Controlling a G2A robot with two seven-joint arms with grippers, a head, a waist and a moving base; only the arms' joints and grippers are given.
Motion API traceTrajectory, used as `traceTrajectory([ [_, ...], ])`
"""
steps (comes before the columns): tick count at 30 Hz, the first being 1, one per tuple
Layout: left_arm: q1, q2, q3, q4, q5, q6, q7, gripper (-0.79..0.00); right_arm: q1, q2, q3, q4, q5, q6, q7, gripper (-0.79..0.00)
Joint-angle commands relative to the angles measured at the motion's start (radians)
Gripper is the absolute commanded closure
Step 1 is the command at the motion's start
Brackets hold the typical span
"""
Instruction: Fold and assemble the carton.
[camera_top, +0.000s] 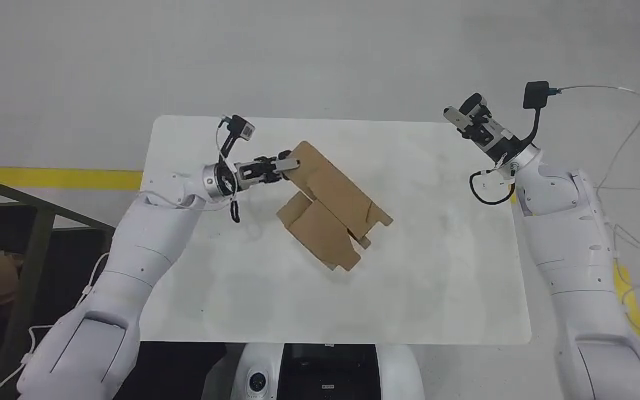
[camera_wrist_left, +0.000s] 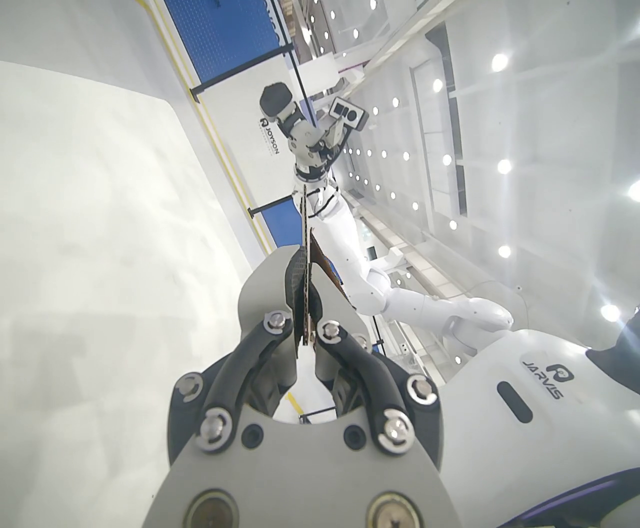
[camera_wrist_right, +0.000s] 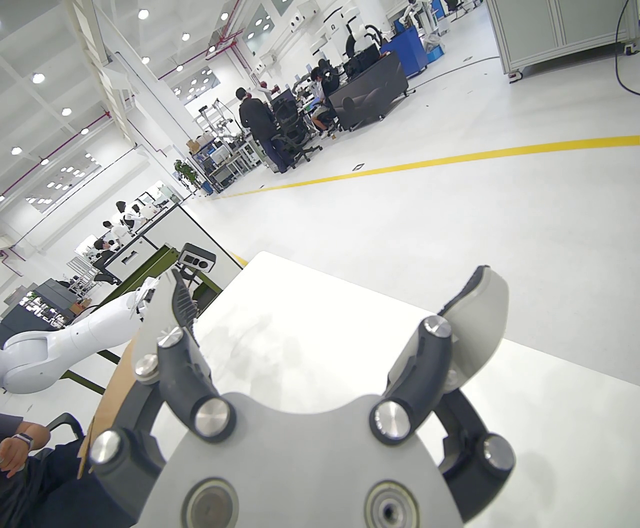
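Cardboard carton (camera_top: 335, 200) clamped at one edge by left end effector (camera_top: 288, 163).

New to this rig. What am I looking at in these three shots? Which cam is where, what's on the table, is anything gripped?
It's a two-armed robot working at a white table. The top view looks down from a camera above its arms. The other two pictures come from a camera on each wrist, so each shows its own gripper up close. Held up above the table is one brown carton, not yet a finished box, with flaps sticking out. The left gripper is shut on one end of the carton. In the left wrist view its fingers pinch the thin cardboard, seen edge-on. The right gripper is open and holds nothing. It is by the table's far corner, well apart from the carton.
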Motion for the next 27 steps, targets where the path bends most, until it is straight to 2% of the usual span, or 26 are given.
traceTrajectory([
  [1, 0.001, 0.002, -0.002, -0.014, 0.027, -0.011, -0.008, 0.000, 0.000, 0.000, 0.000, 0.000, 0.000, 0.000, 0.000, -0.785],
  [12, 0.028, 0.027, -0.011, -0.080, 0.110, 0.002, -0.021, 0.000, 0.000, 0.000, 0.000, 0.000, 0.000, 0.000, 0.000, -0.785],
  [27, 0.028, 0.027, -0.011, -0.080, 0.110, 0.002, -0.021, 0.000, 0.000, 0.000, 0.000, 0.000, 0.000, 0.000, 0.000, -0.785],
])
